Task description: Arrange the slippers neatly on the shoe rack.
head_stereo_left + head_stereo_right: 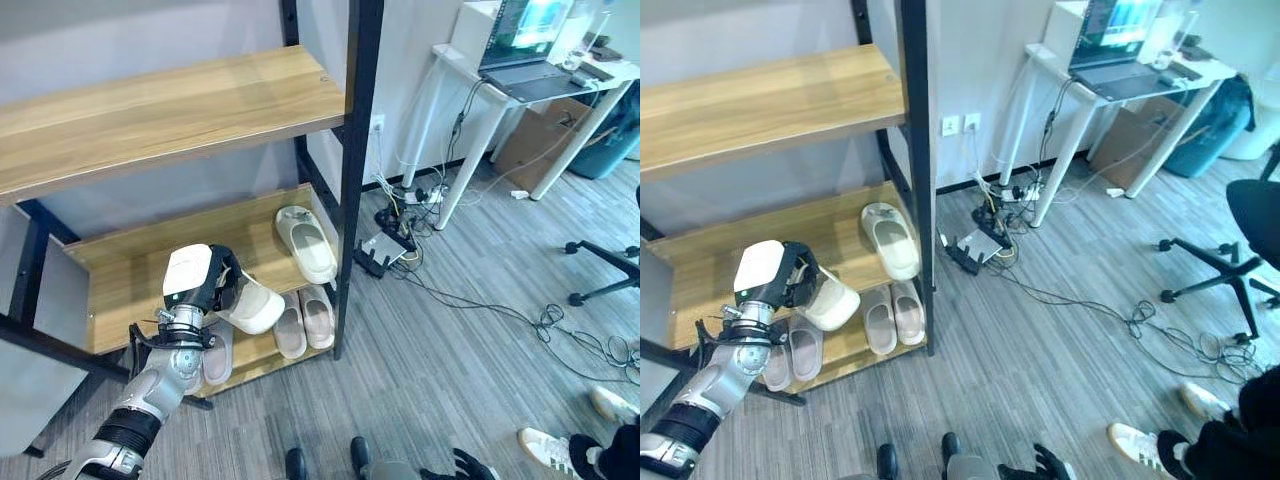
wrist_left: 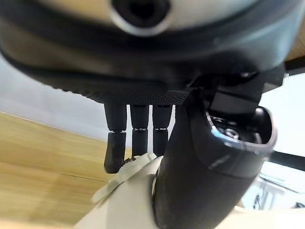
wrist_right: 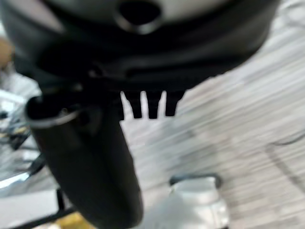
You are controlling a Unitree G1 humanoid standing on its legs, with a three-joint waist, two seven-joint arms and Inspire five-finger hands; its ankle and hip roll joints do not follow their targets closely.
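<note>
The left arm rises from the lower left, forearm angled up toward the shoe rack (image 1: 352,170), its left hand (image 1: 205,280) level with the front edge of the middle shelf (image 1: 150,262); the fingers (image 2: 115,145) and thumb are curled round a cream slipper (image 1: 252,308), which hangs off the shelf's front edge above the bottom shelf; a second cream slipper (image 1: 305,243) lies flat on the middle shelf near the right-hand post, well apart from the held one; on the bottom shelf a pair of pale slippers (image 1: 304,322) sits side by side by the post, and another slipper (image 1: 218,355) lies under the hand; the right hand (image 3: 90,167) hangs over the grey plank floor (image 1: 470,370), fingers spread open, holding nothing; a white desk (image 1: 520,85) with a laptop stands at the far right.
</note>
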